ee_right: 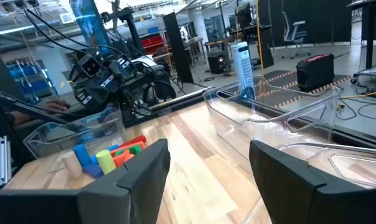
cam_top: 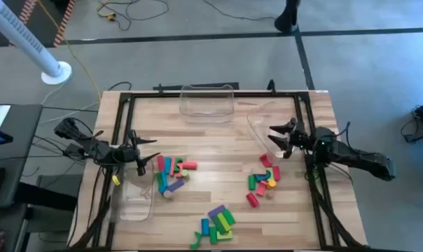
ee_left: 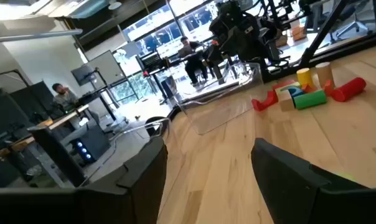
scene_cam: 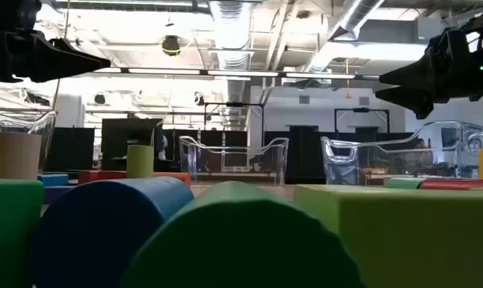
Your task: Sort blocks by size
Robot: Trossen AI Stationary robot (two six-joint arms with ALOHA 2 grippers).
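The blocks lie on the wooden table in three loose groups: one at centre left (cam_top: 173, 171), one at centre right (cam_top: 264, 180) and one by the near edge (cam_top: 215, 225). My left gripper (cam_top: 143, 152) hovers open just left of the centre-left group, above the table. My right gripper (cam_top: 278, 140) hovers open just beyond the centre-right group, beside a clear bin. The left wrist view shows bare wood between the open fingers (ee_left: 210, 149), with blocks (ee_left: 309, 93) farther off. In the right wrist view the fingers (ee_right: 210, 152) are also open over bare wood.
Three clear plastic bins stand on the table: one at the far middle (cam_top: 206, 103), one at the right (cam_top: 264, 126) next to my right gripper, one at the near left (cam_top: 134, 199) under my left arm. Bare wood lies between the block groups.
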